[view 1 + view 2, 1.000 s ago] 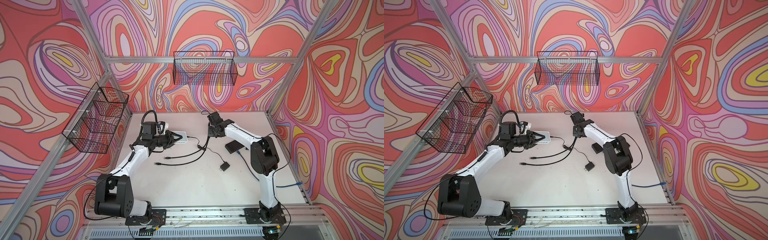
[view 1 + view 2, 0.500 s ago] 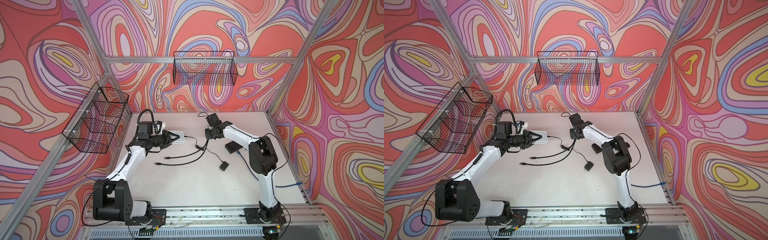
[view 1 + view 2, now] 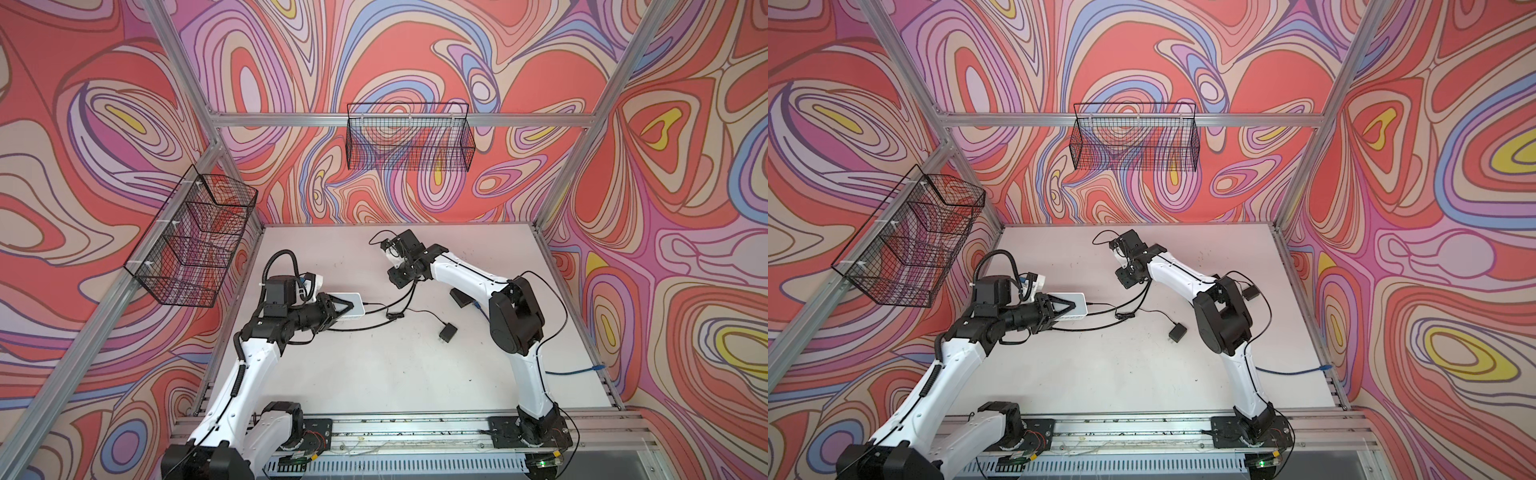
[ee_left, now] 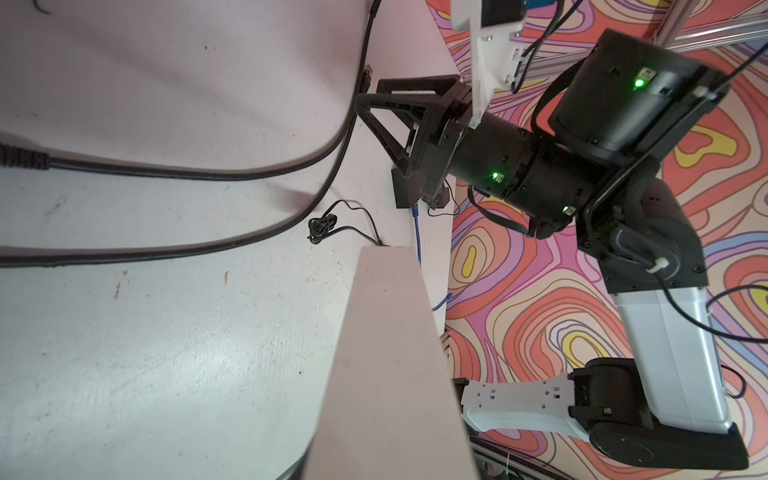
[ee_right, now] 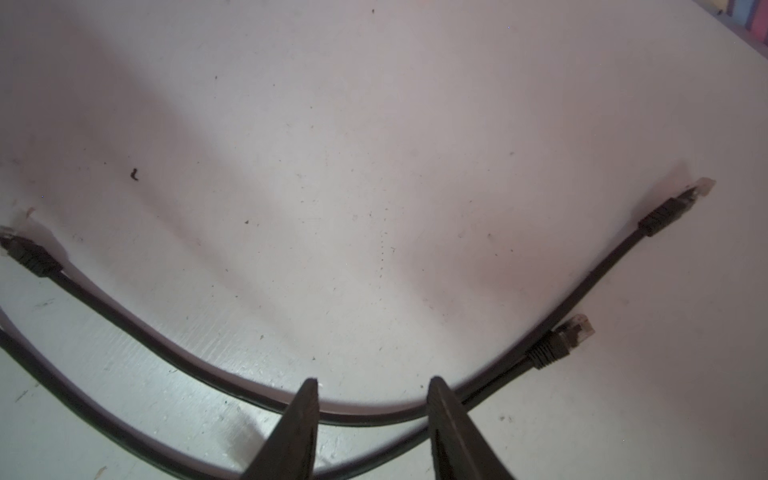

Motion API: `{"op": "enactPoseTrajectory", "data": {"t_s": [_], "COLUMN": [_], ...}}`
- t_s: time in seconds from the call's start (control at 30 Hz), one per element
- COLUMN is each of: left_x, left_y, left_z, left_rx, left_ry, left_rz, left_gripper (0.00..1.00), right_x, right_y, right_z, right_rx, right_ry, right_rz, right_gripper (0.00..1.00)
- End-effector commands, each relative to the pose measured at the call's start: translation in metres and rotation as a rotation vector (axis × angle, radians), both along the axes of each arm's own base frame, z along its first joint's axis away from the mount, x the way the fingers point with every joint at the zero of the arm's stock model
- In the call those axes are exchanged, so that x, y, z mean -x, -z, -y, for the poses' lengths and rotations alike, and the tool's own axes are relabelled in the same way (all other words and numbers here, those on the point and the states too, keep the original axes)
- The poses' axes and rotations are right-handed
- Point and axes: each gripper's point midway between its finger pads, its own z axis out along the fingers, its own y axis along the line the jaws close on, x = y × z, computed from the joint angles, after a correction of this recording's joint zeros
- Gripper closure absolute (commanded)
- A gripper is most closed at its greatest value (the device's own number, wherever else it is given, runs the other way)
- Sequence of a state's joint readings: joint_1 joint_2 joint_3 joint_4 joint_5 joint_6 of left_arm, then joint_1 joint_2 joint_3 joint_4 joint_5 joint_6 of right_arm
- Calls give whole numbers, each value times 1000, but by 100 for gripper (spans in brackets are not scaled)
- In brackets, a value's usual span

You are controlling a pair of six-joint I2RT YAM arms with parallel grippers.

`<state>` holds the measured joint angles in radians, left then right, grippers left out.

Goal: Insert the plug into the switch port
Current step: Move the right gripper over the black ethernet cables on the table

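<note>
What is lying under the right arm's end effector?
Two black cables curve over the white table, their clear plugs lying free. The open end effector has fingers covering short stretches of both; whether they cross there is hidden.

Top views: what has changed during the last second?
The left hand, shut on the white rectangular switch, carried it left and nearer the front. The right hand, open, shifted left above the black cables. The small black adapter stayed.
</note>
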<state>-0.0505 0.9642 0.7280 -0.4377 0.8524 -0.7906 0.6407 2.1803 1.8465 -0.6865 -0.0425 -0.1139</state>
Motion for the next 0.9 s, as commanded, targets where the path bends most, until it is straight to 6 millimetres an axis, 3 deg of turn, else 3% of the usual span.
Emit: {"op": "enactPoseTrajectory", "data": {"t_s": [0.0,0.13,0.47,0.87], "left_x": [15,33,74,98], "left_y": [12,21,38,44], "left_z": [-7,-13,-20,-23], "left_rx": [-13,-24,-35,-49], "left_ry": [-44,-93,-147,-166], "left_rz": [-69,-113,-190,-214], "left_gripper": [88,88,88,87], "right_x": [27,51,85,100], "right_y": [14,22,44,66], "right_z": [-20,-35,-63,-93], "right_rx": [37,45,81,101], "right_ry": [-148,-253,-398,-469], "right_rz": [-61,-103,-132,-132], "right_gripper": [56,54,49,45]}}
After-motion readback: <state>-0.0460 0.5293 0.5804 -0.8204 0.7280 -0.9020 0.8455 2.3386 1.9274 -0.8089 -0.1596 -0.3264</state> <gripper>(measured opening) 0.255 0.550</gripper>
